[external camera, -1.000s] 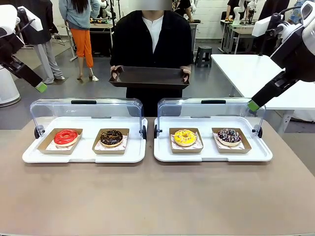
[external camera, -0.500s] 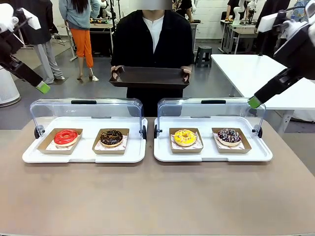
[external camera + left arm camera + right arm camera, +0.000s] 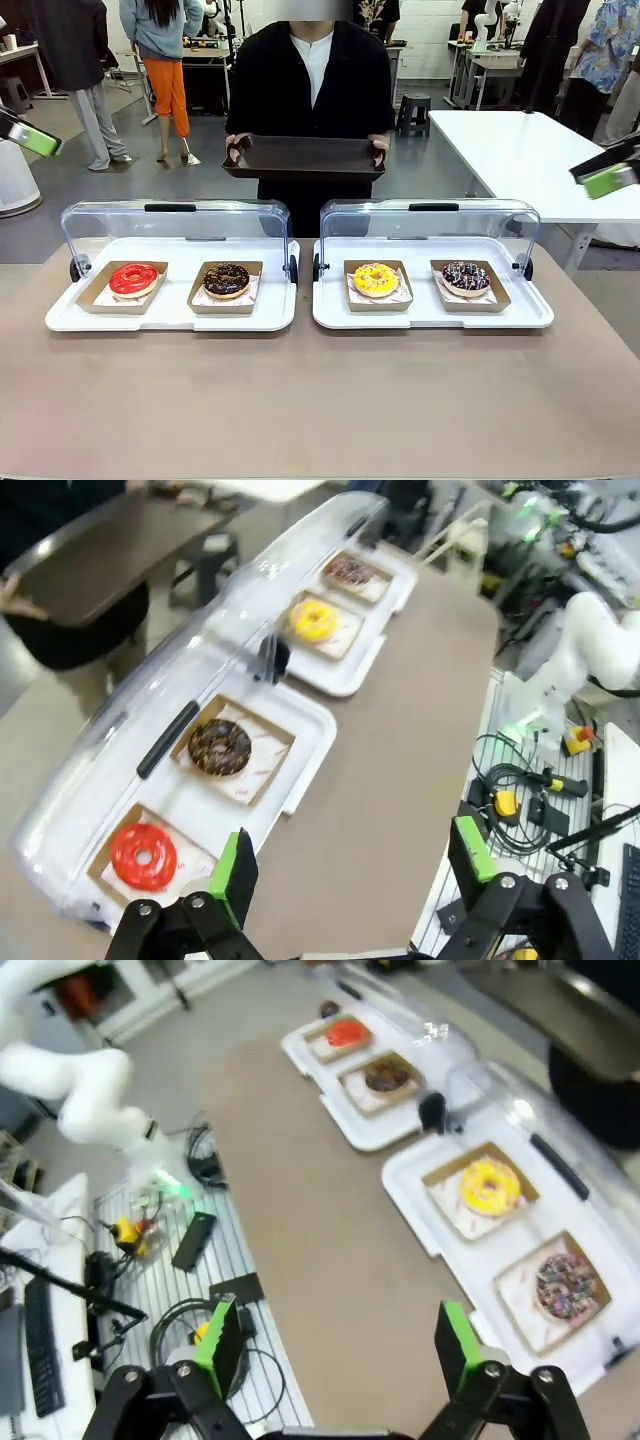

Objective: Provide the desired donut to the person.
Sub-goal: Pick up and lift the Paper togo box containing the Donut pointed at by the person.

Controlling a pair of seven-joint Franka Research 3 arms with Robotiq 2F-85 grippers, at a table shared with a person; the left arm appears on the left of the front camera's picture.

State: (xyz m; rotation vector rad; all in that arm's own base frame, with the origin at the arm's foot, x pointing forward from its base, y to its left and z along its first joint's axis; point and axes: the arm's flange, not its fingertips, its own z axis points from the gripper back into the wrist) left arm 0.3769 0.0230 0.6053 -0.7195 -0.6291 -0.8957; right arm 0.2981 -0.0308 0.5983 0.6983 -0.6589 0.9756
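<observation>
Both arms have pulled out to the upper side edges, left gripper [image 3: 355, 865] and right gripper [image 3: 335, 1345] spread empty, so the person [image 3: 268, 92] waits with a bare tray [image 3: 303, 157].

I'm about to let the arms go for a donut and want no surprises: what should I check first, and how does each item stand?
1. Left jaws open and empty: ok.
2. Right jaws open and empty: ok.
3. Clear lids on both white trays raised: ok.
4. Person holding dark tray ready: ok.
5. Choice made known: cannot tell; the person points at nothing.
</observation>
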